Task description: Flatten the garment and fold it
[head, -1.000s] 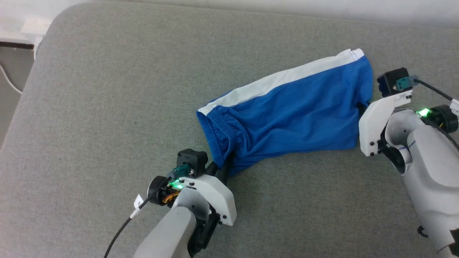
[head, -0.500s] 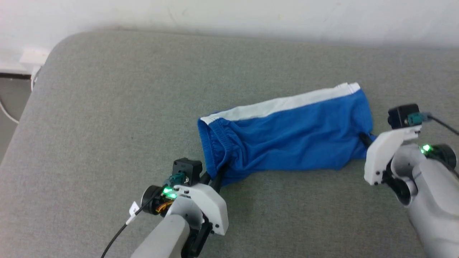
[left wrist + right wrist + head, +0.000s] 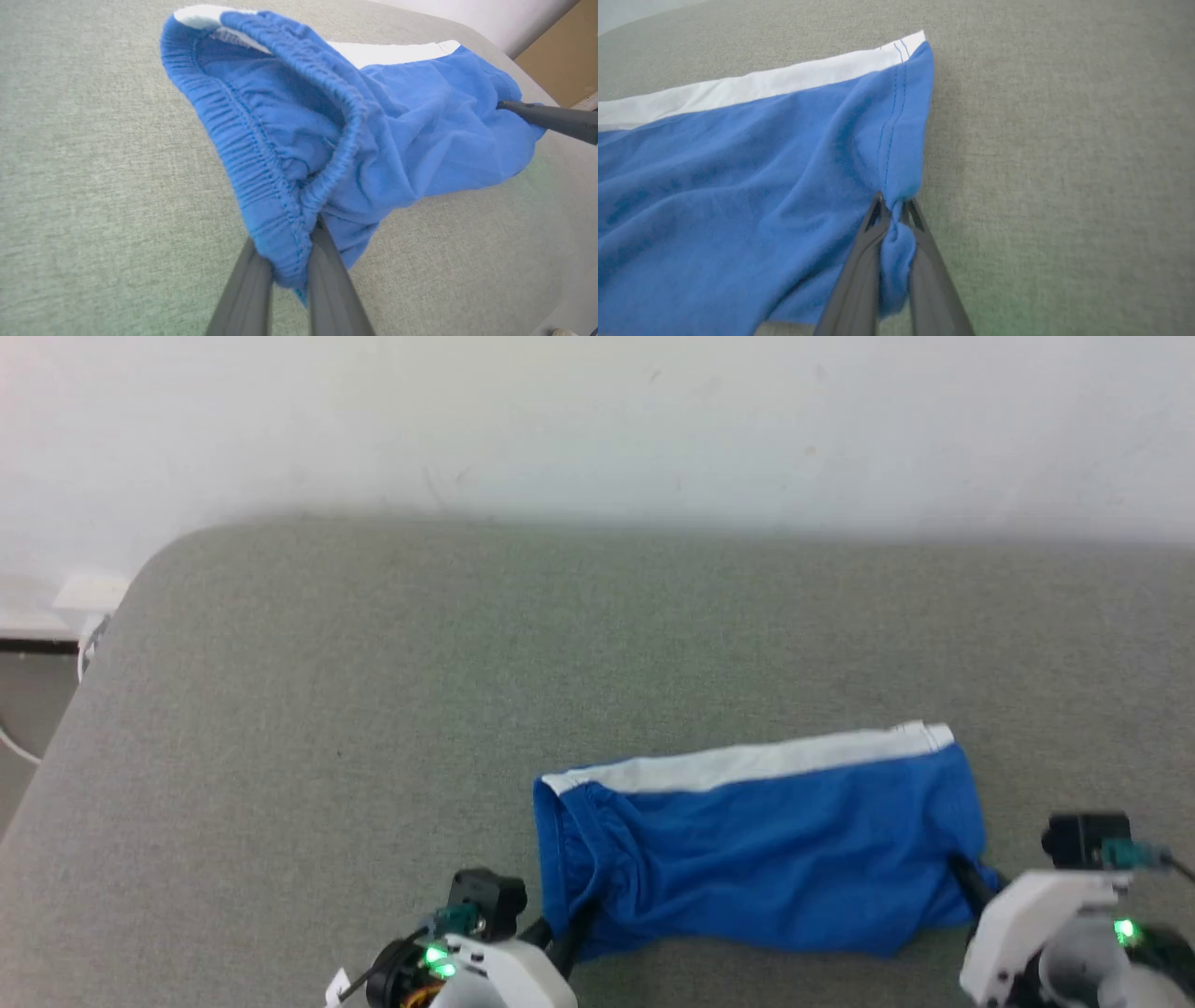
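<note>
Two ends of the garment (image 3: 766, 859) are held, one per gripper.
It is laid sideways on the grey fabric surface (image 3: 373, 709), white stripe (image 3: 747, 763) on the far edge. Left gripper (image 3: 292, 261) jaws are clamped on the near waistband (image 3: 261, 186) corner, which is lifted and gaping. Right gripper (image 3: 892, 217) jaws are pinched on the near hem corner.

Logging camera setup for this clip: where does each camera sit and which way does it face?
Head view: on the head, facing down at shorts on a grey surface; left gripper lower left, right gripper lower right.
Left wrist view: along its fingers, clamped on the waistband.
Right wrist view: along its fingers, clamped on the hem.
Shared: all show the shorts.
</note>
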